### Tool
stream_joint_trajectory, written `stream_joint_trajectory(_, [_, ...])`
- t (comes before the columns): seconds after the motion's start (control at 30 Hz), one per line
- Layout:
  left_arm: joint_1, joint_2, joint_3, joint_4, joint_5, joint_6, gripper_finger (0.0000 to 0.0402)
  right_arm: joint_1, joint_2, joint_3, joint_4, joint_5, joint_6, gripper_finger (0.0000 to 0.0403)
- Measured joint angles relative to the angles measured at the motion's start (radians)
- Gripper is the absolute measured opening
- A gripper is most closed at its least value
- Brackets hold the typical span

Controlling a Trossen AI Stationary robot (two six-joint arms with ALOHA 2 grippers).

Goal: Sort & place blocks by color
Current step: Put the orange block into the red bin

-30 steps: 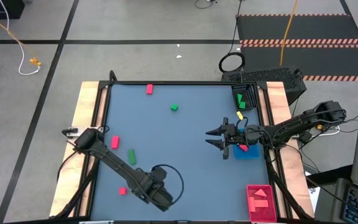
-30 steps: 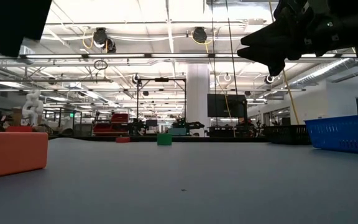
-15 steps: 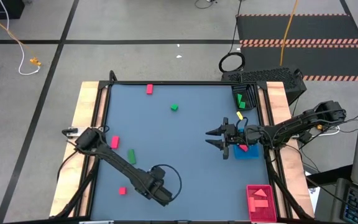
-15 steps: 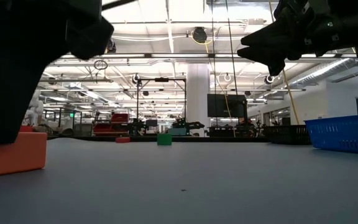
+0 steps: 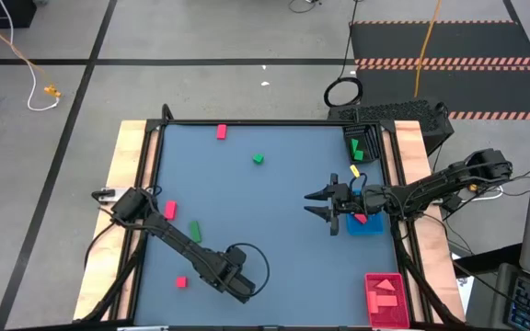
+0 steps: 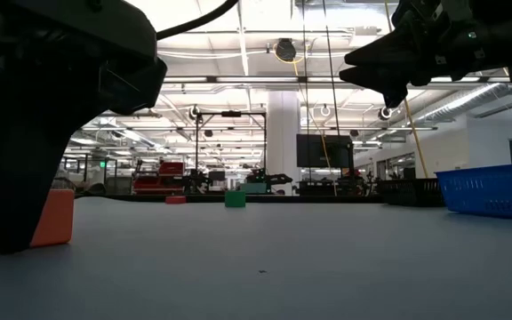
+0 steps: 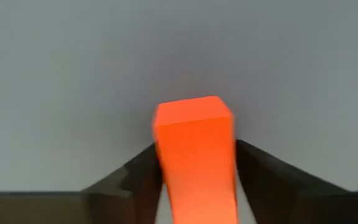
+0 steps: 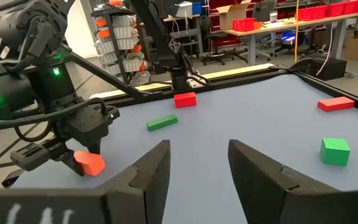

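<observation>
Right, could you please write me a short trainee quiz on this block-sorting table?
1. True or false: the right gripper holds a green cube.
2. The small orange-red block sits at which gripper? A: left gripper; B: right gripper.
3. What colour is the plastic tray beside the right gripper?
Key: 1 false, it is open and empty; 2 A; 3 blue.

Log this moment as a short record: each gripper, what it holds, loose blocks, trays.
left gripper: at the table's near left, fingers either side of an orange-red block; firm grip not certain
right gripper: open, empty, raised beside the blue tray
loose green blocks: cube, bar
loose red blocks: far edge, left side
red tray: near right corner, holds pink pieces
</observation>
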Motion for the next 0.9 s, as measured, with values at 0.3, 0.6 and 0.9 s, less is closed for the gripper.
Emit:
stream_joint_trajectory(0.3, [0.038,-0.02,0.0,0.027,0.027,0.114,0.013,0.0,0.0,0.0,0.0,0.0,-0.026,0.0155])
stream_joint_trajectory(0.6, [0.142,-0.237,0.0,0.141,-0.139,0.438,0.013,0.036,-0.014,0.0,0.024,-0.084,-0.247,0.0155])
stream_joint_trajectory(0.9, [0.188,-0.391,0.0,0.464,-0.307,0.94,0.013,0.103,-0.014,-0.001,0.099,-0.262,-0.5,0.0155])
